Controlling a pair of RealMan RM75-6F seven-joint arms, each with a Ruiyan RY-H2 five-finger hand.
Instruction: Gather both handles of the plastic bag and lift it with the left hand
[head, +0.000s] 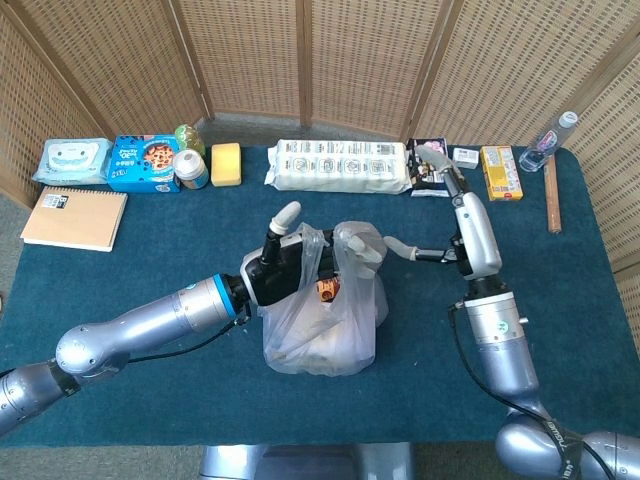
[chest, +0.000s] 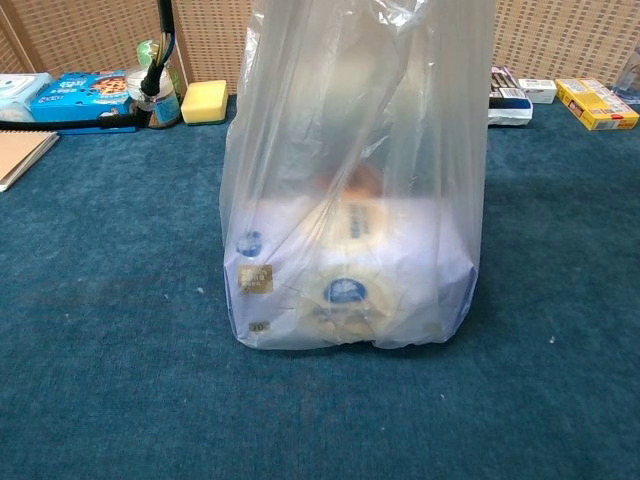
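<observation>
A clear plastic bag (head: 322, 325) with a pale lilac pack and a small orange item inside stands mid-table; it fills the chest view (chest: 350, 210). My left hand (head: 285, 268) reaches in from the left and passes through the bag's left handle (head: 311, 248) at the top, thumb raised. The right handle (head: 358, 243) lies over my left hand's fingers. My right hand (head: 410, 249) is to the right of the bag. Its fingers stretch toward the right handle, fingertip just at its edge, holding nothing. Neither hand shows in the chest view.
Along the back edge lie a wipes pack (head: 72, 160), a blue biscuit box (head: 143, 163), a jar (head: 190, 170), a yellow sponge (head: 226, 164), a long white package (head: 340, 165), a yellow box (head: 500, 160) and a water bottle (head: 550, 140). A notebook (head: 75, 218) lies far left.
</observation>
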